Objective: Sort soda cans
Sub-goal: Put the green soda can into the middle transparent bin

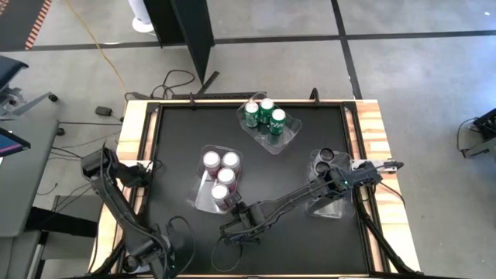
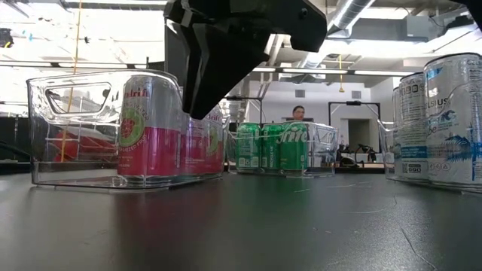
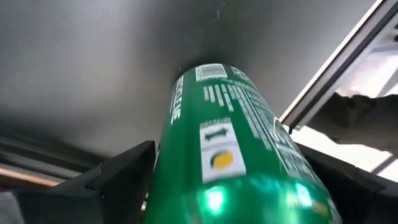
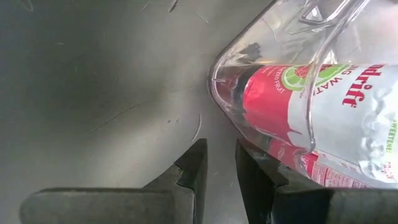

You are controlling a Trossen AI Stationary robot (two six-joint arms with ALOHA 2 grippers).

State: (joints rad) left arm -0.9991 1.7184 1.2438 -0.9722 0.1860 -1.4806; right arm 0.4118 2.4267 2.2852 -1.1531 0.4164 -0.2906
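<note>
My left gripper [image 3: 236, 180] is shut on a green soda can [image 3: 230, 137] at the table's left edge [image 1: 146, 167]. My right gripper [image 4: 219, 162] hangs empty over the black table. Its fingers are open by a narrow gap, just off the near corner of the clear bin [image 4: 273, 68] of pink cans [image 1: 221, 174]. In the low view it shows as a dark wedge [image 2: 202, 98] in front of that bin [image 2: 128, 128]. Three green cans [image 1: 267, 116] stand in a far bin. Dark and silver cans [image 1: 324, 159] stand in a right bin, partly under the right arm. My left gripper pinches the green can by its side wall [image 3: 186, 180], one finger [image 3: 118, 177] on each flank, and the can's length runs along the fingers. The can's far end [image 3: 208, 68] points at the black table. I cannot tell whether it touches the table.
The table's raised left rail [image 3: 323, 81] runs close beside the held can. Bare black table lies between the three bins and along the near edge. The silver cans' bin [image 2: 440, 120] stands at the right. A person [image 2: 299, 113] sits in the room far behind the table.
</note>
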